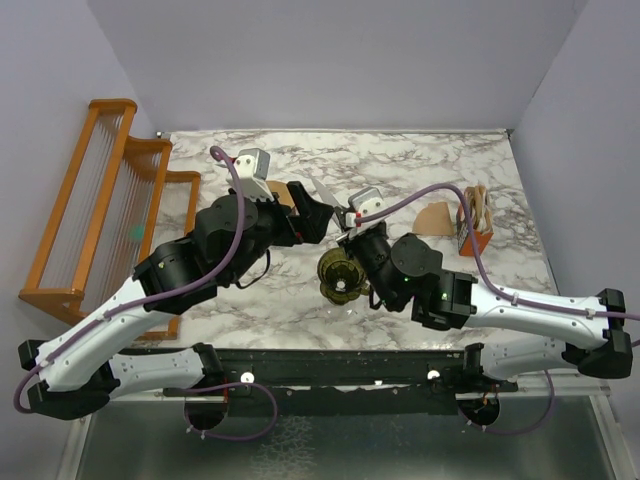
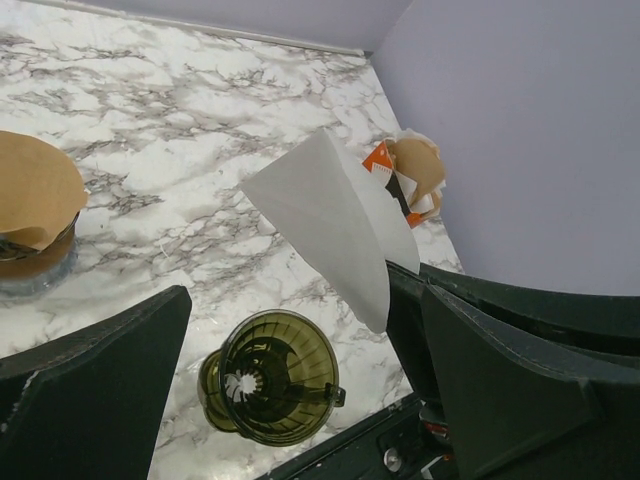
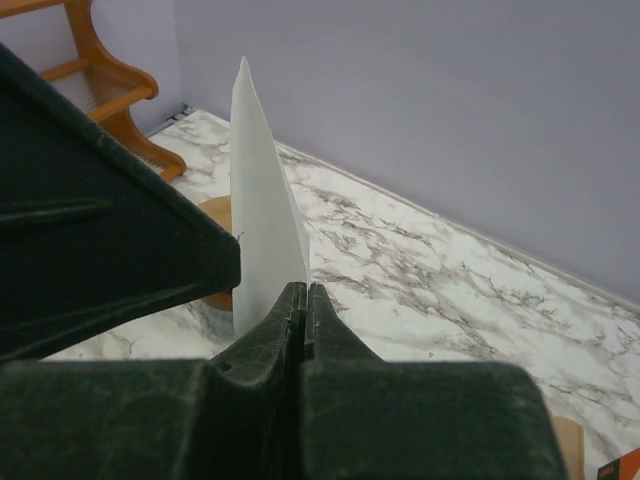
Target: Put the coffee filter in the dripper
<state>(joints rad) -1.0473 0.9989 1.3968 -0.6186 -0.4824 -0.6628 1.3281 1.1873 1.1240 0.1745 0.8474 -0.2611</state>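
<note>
The coffee filter [image 1: 325,190], a white paper cone folded flat, stands up from my right gripper [image 1: 348,215], which is shut on its lower edge; the right wrist view shows the filter [image 3: 262,200] rising from the closed jaws of the right gripper [image 3: 307,288]. My left gripper [image 1: 318,215] is open right beside it. In the left wrist view the filter [image 2: 340,225] hangs by the right-hand finger of the left gripper [image 2: 305,300], and nothing is pinched. The dripper [image 1: 340,275], dark olive-green, sits upright and empty on the marble below both grippers, and the left wrist view looks down into the dripper [image 2: 280,375].
A brown disc on a grey stand [image 2: 35,200] sits left of the filter. An orange holder with tan papers [image 1: 475,225] and a flat tan paper [image 1: 435,215] lie at the right. A wooden rack [image 1: 100,200] stands on the table's left edge.
</note>
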